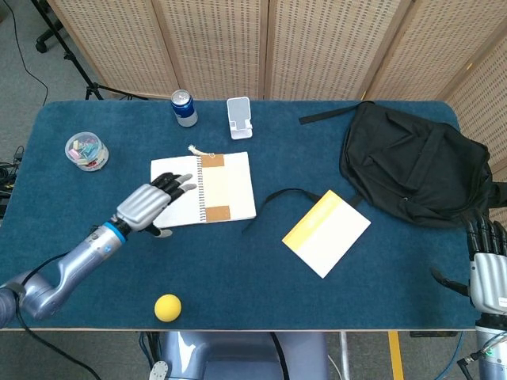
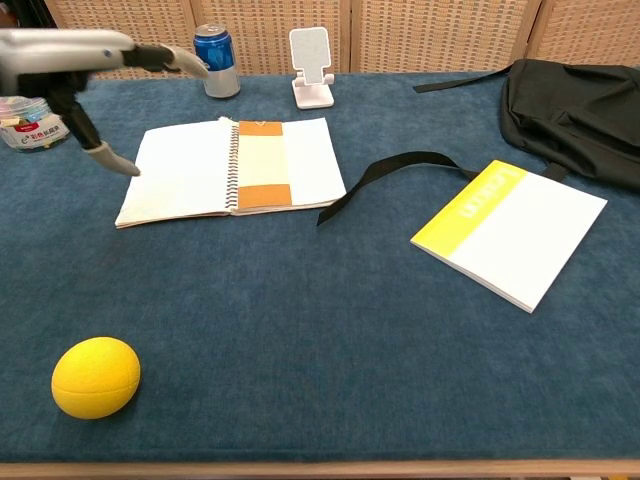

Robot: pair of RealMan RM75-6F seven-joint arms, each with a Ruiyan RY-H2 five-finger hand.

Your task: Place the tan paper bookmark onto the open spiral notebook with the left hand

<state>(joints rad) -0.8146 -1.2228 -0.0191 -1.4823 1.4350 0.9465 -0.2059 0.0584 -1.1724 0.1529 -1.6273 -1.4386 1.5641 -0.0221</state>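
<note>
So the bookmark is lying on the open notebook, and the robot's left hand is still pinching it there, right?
Not quite. The bookmark does lie on the open notebook, but the left hand is not pinching it: the chest view shows the hand lifted off the pages, fingers spread and holding nothing.

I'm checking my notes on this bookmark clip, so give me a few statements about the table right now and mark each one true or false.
1. The tan paper bookmark lies on the open spiral notebook. True.
2. The left hand holds the bookmark. False: it holds nothing, its fingers spread.
3. The yellow ball sits on the notebook. False: it rests on the blue tabletop near the front edge.
4. The blue soda can stands upright beside the white phone stand. True.
5. The black backpack covers the yellow and white book. False: the book lies uncovered beside it.
</note>
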